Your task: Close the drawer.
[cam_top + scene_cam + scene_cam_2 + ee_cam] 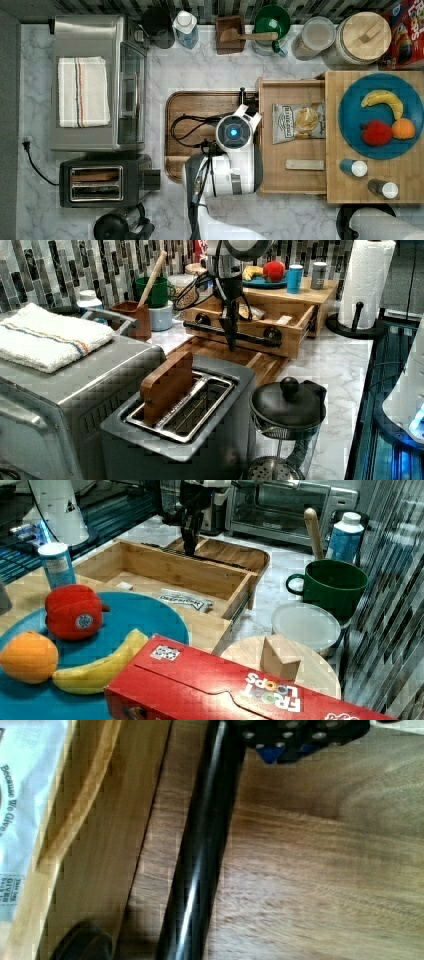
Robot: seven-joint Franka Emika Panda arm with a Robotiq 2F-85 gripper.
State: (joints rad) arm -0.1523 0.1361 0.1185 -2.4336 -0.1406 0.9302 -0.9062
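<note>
The drawer (292,172) is a shallow light-wood box standing pulled out toward the top view's left, over the dark board. Inside it lie a snack bag (298,122) and a small wooden bar (304,164). A long black bar handle (255,337) runs across its front (280,342). My gripper (231,340) hangs straight down just in front of that handle, fingers shut with nothing held, tips close above the board. In the wrist view the handle (200,855) passes right beside the fingertips (300,740). From the right view the gripper (190,547) sits just beyond the drawer (165,570).
A dark brown board (195,107) lies under the gripper. On the top view's left stand a toaster oven (90,82) and toaster (100,182). A blue plate of fruit (350,125) sits on the wooden top. Cups and jars line the back wall; a French press (287,415) stands near the toaster.
</note>
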